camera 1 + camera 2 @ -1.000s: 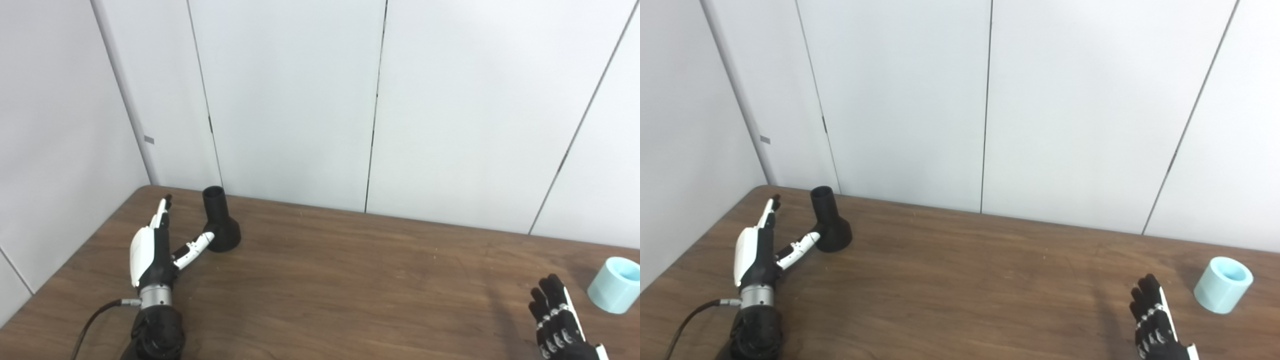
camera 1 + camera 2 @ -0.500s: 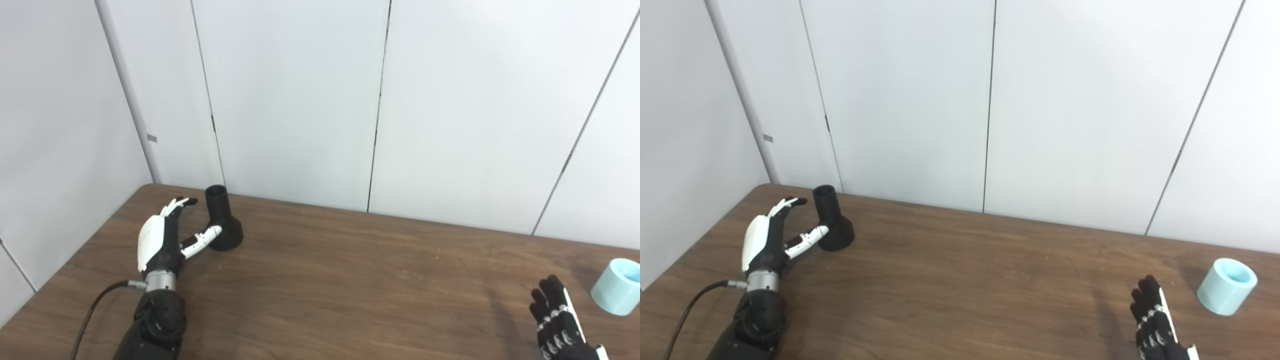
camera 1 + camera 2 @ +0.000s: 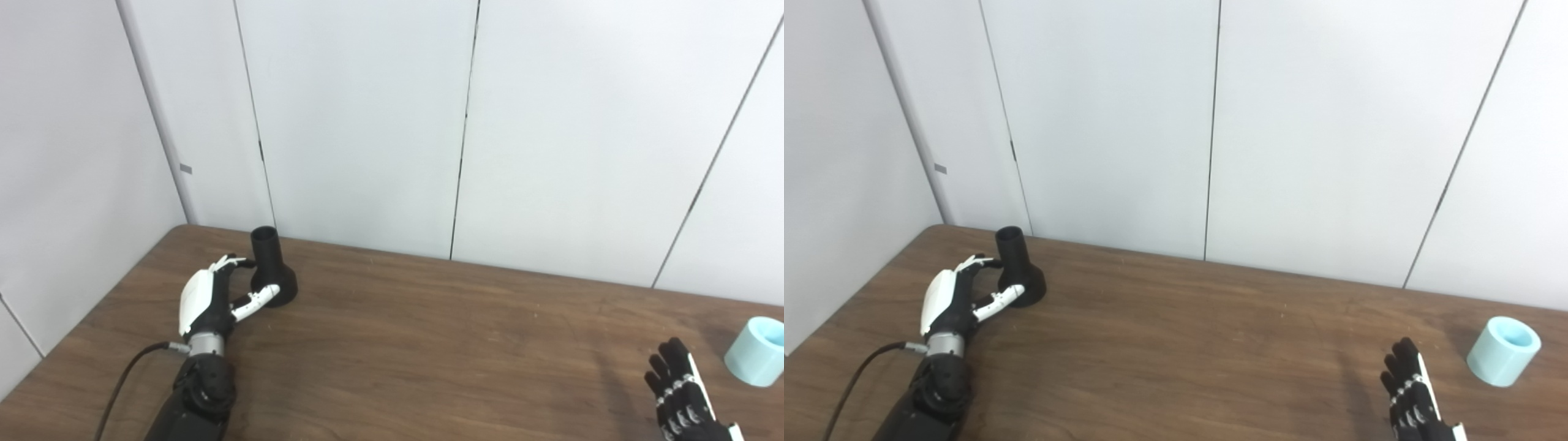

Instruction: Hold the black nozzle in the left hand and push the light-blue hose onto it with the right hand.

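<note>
Black nozzle [image 3: 271,269] upright on its wide base at the far left of the brown table [image 3: 429,343], narrow open neck pointing up, close to the white wall panels [image 3: 367,122]. Left hand [image 3: 211,294] just beside the nozzle on its left, fingers [image 3: 236,263] curled toward the neck and thumb reaching to the flared base; actual contact not clear from either view, so no grip confirmed. Cable [image 3: 125,383] trailing from the left wrist toward the bottom edge. Light-blue hose [image 3: 1503,350], a short open-topped tube, upright on the table at the far right, well apart from the nozzle. Shown whole in the right eye view with bare table beyond it; cut by the picture edge in the left eye view. Right hand [image 3: 1410,398] low at the bottom right, near the hose but not touching it, fingers extended and a little apart, holding nothing. Wrist of that hand out of frame in both views.
</note>
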{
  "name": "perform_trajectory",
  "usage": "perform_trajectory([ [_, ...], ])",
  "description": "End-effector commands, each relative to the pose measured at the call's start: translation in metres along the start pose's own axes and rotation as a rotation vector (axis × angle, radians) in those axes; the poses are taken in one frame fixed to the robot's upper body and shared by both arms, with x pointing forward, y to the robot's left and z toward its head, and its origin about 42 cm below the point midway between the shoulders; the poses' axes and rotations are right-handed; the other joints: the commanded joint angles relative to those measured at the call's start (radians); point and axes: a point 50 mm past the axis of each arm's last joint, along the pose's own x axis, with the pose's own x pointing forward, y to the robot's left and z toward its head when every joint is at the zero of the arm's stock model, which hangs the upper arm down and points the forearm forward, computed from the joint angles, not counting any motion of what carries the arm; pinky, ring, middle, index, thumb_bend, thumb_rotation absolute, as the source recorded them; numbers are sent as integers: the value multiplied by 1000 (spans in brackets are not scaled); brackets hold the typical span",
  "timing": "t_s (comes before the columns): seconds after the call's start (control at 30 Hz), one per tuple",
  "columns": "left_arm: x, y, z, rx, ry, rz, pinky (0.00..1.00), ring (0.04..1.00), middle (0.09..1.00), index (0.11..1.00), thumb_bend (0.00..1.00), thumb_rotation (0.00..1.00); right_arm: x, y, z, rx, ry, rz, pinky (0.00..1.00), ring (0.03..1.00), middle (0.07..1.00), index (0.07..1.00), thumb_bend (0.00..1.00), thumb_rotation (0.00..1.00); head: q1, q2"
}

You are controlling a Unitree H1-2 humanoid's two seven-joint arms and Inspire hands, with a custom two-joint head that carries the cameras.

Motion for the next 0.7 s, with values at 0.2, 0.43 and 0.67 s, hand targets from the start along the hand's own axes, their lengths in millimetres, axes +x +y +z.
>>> perform_trajectory([
  [0.2,30,13,23,18,-77,27,1000,964,903,629,773,541,-36,-3,-28,3,142,-17,980,1000,1000,1000,742,839,-3,5],
  [0.43,31,8,29,22,-87,6,1000,969,899,625,770,539,-37,-2,-27,4,143,-18,981,1000,1000,1000,739,840,-6,8],
  [0.67,31,6,31,25,-96,0,1000,970,891,610,771,539,-36,-1,-26,8,146,-21,979,1000,1000,1000,729,839,-5,13],
])
